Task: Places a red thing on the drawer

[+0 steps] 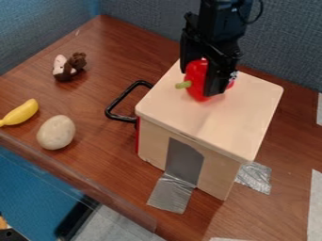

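Nearest, silver tape [171, 194] runs from the front of the drawer [211, 122] down onto the brown worktop [107, 160]. To the left lie a pale oval thing [56, 132] and a banana [21, 112]. On the drawer's top — black handle [119, 98] at its left — is the red pepper [196, 80], the gripper's [200, 83] 2 fingers [217, 81] clamped on it. Farther left — a brown-and-white toy [68, 66].
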Available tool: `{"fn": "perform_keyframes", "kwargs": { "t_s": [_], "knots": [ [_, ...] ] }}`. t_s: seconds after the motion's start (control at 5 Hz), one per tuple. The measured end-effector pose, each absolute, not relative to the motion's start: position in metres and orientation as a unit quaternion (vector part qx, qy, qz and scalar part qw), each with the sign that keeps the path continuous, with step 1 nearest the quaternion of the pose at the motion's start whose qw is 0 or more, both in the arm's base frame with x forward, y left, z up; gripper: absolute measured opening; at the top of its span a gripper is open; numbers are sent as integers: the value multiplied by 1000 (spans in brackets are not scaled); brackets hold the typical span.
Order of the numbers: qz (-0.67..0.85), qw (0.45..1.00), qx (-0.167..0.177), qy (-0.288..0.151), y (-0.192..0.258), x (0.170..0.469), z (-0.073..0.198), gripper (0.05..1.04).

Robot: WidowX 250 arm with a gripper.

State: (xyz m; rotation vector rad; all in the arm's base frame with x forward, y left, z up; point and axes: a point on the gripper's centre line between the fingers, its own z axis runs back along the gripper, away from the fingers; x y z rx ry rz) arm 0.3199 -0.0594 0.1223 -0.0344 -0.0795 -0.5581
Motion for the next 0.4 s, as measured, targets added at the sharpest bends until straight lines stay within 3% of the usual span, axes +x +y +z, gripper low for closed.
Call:
{"fn": "perform_keyframes", "kwargs": {
  "t_s": [0.2, 0.4],
  "knots": [
    [-270, 962, -22, -37, -60, 318, 130, 1005],
    [-265, 962, -18, -70, -60, 315, 161, 1001]
  ]
}}
